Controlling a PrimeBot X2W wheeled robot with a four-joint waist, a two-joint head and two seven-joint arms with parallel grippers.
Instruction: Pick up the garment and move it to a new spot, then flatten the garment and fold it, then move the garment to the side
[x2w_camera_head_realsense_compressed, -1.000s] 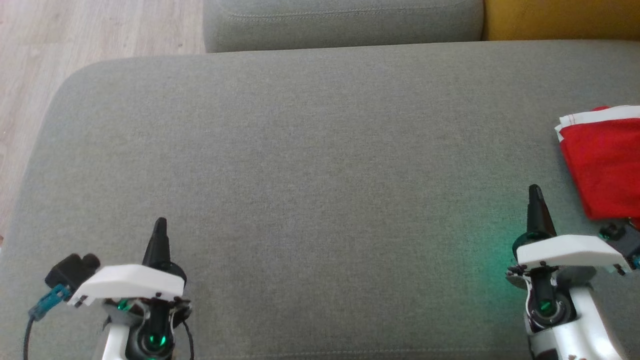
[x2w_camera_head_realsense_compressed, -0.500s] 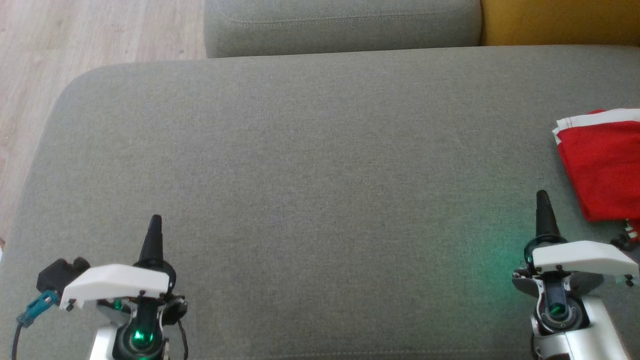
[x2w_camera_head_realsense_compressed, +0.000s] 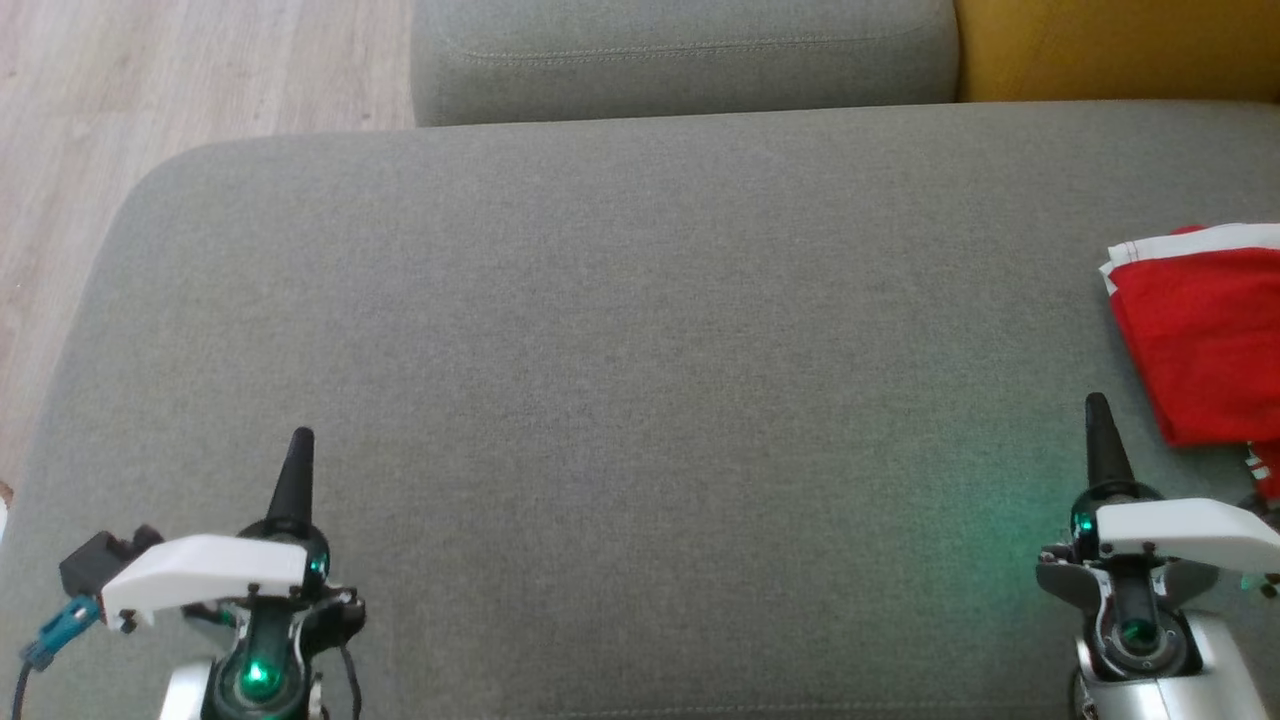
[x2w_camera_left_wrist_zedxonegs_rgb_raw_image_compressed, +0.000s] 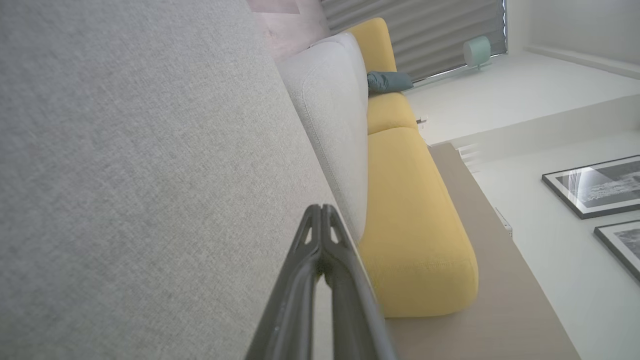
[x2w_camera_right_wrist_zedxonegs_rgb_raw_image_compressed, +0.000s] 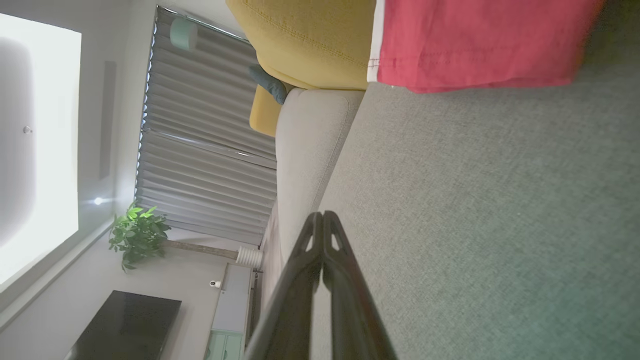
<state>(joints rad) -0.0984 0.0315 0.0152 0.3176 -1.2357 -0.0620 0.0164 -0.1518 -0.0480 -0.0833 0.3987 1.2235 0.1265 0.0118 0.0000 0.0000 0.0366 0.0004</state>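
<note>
Sofa seat (x2w_camera_head_realsense_compressed: 640, 350): grey woven fabric, broad and flat, with a rounded corner at the far left. It carries the garment.

Floor (x2w_camera_head_realsense_compressed: 150, 80): pale wood boards, beyond the seat's left corner.

Back cushion (x2w_camera_head_realsense_compressed: 680, 50): grey, along the seat's far edge.

Yellow cushion (x2w_camera_head_realsense_compressed: 1120, 45): just beside the grey one, to its right.

Garment (x2w_camera_head_realsense_compressed: 1210, 330): red cloth with a white hem, lying folded flat on the seat at the far right and cut off by the edge of the head view. It sits ahead of the right claw and to its right, near but not touching.

Right claw (x2w_camera_head_realsense_compressed: 1098, 410): low over the seat at the lower right, fingers pressed together, holding nothing.

Left claw (x2w_camera_head_realsense_compressed: 299, 445): low over the seat at the lower left, well apart from the garment, fingers pressed together, holding nothing.
</note>
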